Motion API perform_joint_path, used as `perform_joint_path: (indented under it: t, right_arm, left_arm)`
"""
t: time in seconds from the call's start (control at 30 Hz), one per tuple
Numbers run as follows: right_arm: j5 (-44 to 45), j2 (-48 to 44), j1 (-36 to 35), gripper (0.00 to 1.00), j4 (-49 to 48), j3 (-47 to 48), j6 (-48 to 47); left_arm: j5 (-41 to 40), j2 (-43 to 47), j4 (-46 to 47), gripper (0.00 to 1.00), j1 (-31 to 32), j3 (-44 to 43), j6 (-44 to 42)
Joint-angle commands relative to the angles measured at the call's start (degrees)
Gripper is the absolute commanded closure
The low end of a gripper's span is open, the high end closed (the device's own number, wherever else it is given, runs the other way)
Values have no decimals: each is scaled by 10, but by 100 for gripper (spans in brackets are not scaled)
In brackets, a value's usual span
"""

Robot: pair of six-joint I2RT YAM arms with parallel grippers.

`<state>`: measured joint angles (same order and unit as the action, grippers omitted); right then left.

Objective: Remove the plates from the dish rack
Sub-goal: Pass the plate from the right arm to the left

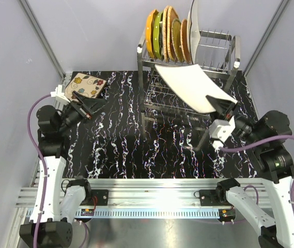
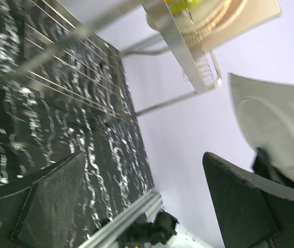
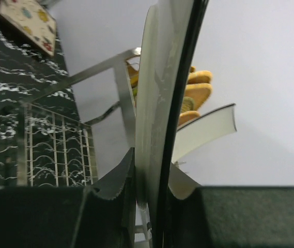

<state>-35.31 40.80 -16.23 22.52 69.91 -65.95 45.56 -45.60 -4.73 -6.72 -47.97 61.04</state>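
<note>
The steel wire dish rack point(image 1: 223, 56) stands at the back middle of the table. Its upper tier holds several upright plates point(image 1: 165, 33): orange, green and wicker, with one white plate point(image 1: 192, 28) beside them. My right gripper point(image 1: 220, 107) is shut on the near corner of a square white plate point(image 1: 190, 85), held tilted in the air over the rack's lower tier. The right wrist view shows this plate point(image 3: 162, 93) edge-on between the fingers. A square beige floral plate point(image 1: 85, 86) lies flat at the back left. Just in front of it my left gripper point(image 1: 87, 106) is open and holds nothing.
The black marbled table point(image 1: 121, 150) spreads in front of the rack. Grey walls close the back and both sides. A metal rail point(image 1: 147, 188) with the arm bases runs along the near edge. In the left wrist view the rack point(image 2: 84, 67) lies ahead, with the held white plate point(image 2: 276, 129) at the right.
</note>
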Motion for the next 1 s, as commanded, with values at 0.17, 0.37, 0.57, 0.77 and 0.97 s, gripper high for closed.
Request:
perform_joint_path:
  t: [0.17, 0.37, 0.57, 0.77, 0.97]
  right_arm:
    - [-131, -46, 1, 100, -13, -22, -95]
    - [-158, -57, 1, 100, 18, -72, -132]
    - [-172, -62, 0, 100, 43, -108, -168]
    - [-179, -58, -1, 100, 58, -143, -206]
    - [-181, -52, -7, 100, 59, -173, -240]
  left_arm:
    - [-84, 12, 117, 1, 135, 37, 117]
    - [-171, 18, 149, 1, 222, 72, 184]
    - [-230, 4, 99, 1, 277, 68, 223]
    - [-273, -34, -38, 1, 342, 15, 221]
    - [-303, -70, -44, 1, 403, -9, 232]
